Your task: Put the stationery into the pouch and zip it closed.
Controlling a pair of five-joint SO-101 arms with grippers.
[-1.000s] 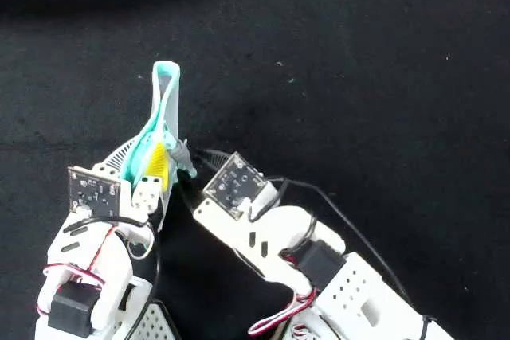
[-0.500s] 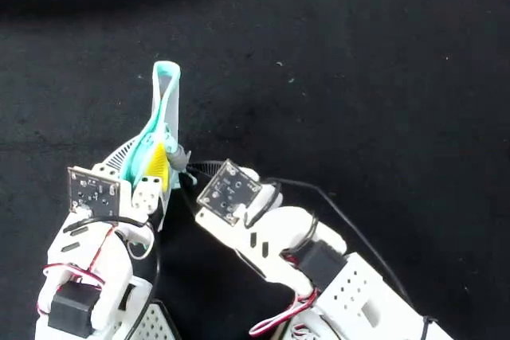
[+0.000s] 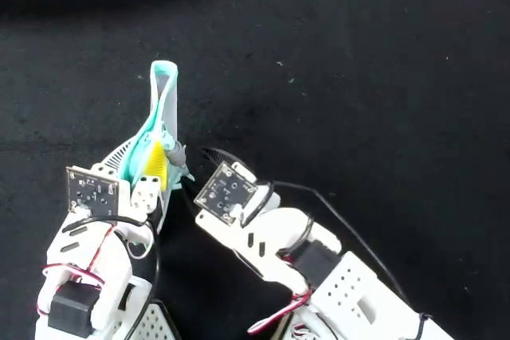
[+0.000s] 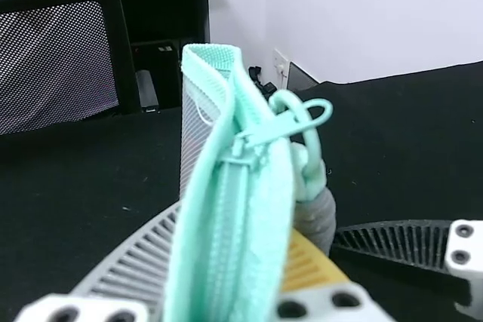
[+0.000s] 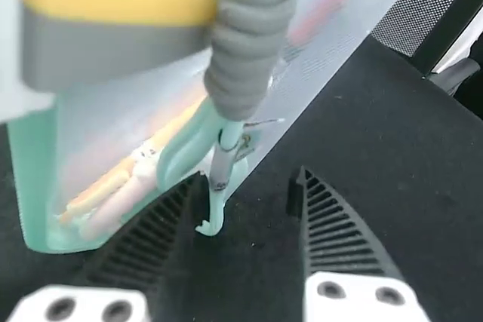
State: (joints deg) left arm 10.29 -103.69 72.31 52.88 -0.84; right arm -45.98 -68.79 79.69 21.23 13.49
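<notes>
A mint mesh pouch (image 3: 163, 105) stands on edge on the black table, its near end clamped in my left gripper (image 3: 155, 169), which is shut on it. In the left wrist view the zipper (image 4: 234, 186) runs up the top edge, and the looped pull (image 4: 302, 115) sits partway along. Orange and pink pens (image 5: 113, 182) show through the pouch wall (image 5: 317, 50). My right gripper (image 5: 245, 194) is open right beside the pouch. The pull (image 5: 215, 160) hangs between its black fingers, close to one finger (image 5: 185, 220). That gripper (image 3: 185, 174) is just right of the left one.
The black cloth (image 3: 358, 93) stretches wide to the right and far side. A mesh chair (image 4: 53, 58) and cables stand beyond the table's back edge. Both arm bases crowd the near edge.
My right gripper has shifted slightly left and nearer, staying at the pouch's side. The pouch top has leaned a little to the left. The left gripper has kept its hold.
</notes>
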